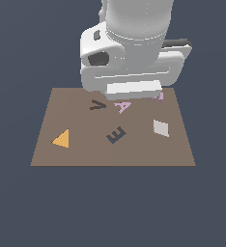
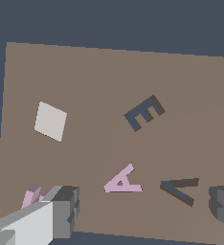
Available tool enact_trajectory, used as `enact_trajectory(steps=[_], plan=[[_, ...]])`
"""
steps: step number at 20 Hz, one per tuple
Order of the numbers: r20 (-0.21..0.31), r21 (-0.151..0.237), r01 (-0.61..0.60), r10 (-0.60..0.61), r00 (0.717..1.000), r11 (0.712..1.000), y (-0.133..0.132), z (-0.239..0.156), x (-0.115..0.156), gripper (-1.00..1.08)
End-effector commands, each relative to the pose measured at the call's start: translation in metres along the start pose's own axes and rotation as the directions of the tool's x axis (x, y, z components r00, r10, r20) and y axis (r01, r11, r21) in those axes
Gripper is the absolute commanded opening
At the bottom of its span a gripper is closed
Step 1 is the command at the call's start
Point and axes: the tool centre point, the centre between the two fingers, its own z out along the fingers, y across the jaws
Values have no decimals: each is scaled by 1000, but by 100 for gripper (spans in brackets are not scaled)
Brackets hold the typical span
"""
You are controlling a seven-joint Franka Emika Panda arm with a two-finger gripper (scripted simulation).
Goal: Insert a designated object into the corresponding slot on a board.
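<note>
The brown board (image 1: pixel 86 154) lies flat; the wrist view shows it too (image 2: pixel 85 72). The dark, tilted E slot (image 1: pixel 116 134) sits near its middle, also in the wrist view (image 2: pixel 144 113). The pale pink-lilac piece (image 1: pixel 158 96) lies at the board's far edge, mostly hidden by the hand. In the wrist view the piece (image 2: pixel 31 196) sits just outside one finger (image 2: pixel 61 210), not between the two. My gripper (image 2: pixel 143 206) is open wide and empty above the board's far part. In the exterior view the gripper (image 1: pixel 133 91) hangs low over the far edge, its fingers hidden.
A pink A (image 2: pixel 122 180) lies between my fingers' span, with a dark V (image 2: pixel 180 189) beside it. A white diamond (image 1: pixel 161 128) lies at the exterior view's right and an orange triangle (image 1: pixel 61 139) at its left. Dark floor surrounds the board.
</note>
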Motion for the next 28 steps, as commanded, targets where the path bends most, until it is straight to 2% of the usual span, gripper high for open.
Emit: enact_trajectory(steps=[1, 8, 11, 14, 17, 21, 28], plan=[[0, -1, 39, -39, 999, 999, -5, 3, 0, 100], [0, -3, 218, -218, 976, 976, -28, 18, 0, 100], [0, -5, 321, -321, 947, 947, -41, 26, -2, 100], [1, -7, 438, -438, 899, 899, -56, 36, -7, 100], [1, -10, 563, -563, 826, 826, -72, 48, -14, 100], [3, -13, 709, -709, 705, 705, -92, 63, -28, 100], [6, -17, 866, -866, 500, 500, -113, 85, -52, 100]])
